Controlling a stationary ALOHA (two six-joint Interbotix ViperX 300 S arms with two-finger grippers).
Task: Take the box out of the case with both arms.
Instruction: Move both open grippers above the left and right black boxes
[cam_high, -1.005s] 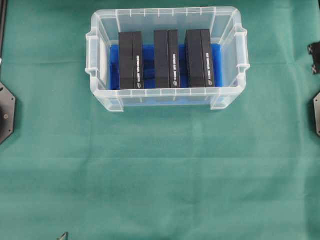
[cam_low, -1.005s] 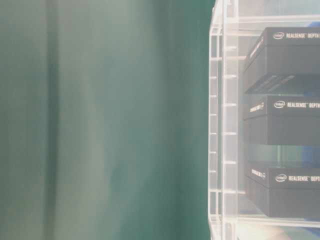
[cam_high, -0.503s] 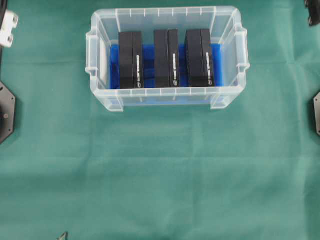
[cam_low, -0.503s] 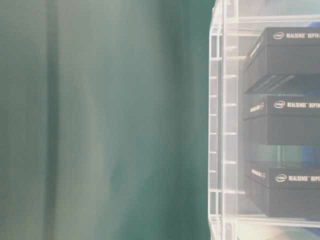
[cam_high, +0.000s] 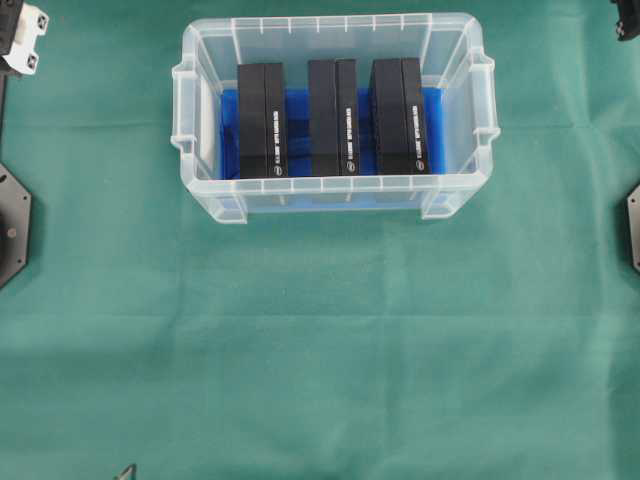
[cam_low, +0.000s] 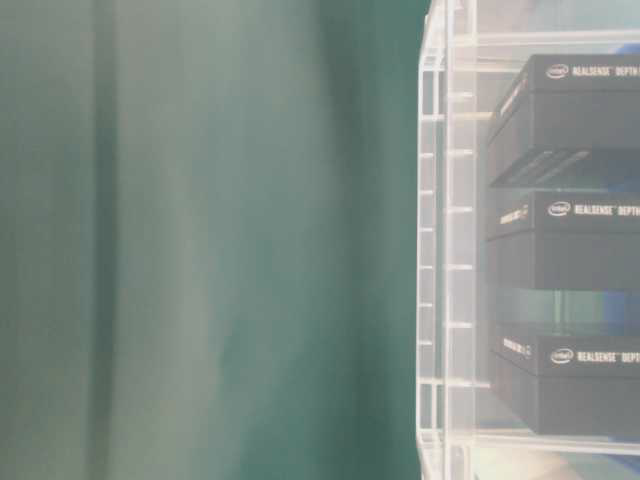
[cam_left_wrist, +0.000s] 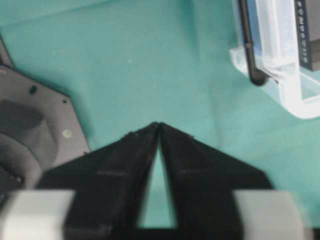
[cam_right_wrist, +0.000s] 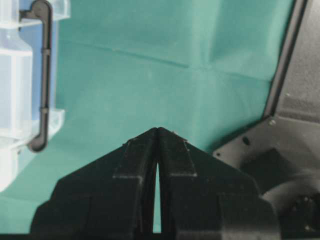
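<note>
- Overhead: the case (cam_high: 333, 110) sits near the bench's (cam_high: 320, 340) far edge, three black boxes (cam_high: 336, 117) upright inside.
- Wrist views alone show the claws: left claw (cam_left_wrist: 158, 126) tips touching, right claw (cam_right_wrist: 157, 131) pressed together, both over bare cloth.

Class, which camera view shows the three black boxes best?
The overhead view: all three black boxes stand side by side inside the case. The table-level view crops them; the left wrist view catches one edge; the right wrist view shows none.

Inside the case (cam_low: 445, 240), three black boxes (cam_low: 585, 240) w/ white Intel logo + "REALSENSE DEPTH…" print, cut off at frame edge, other print too small to read
</note>
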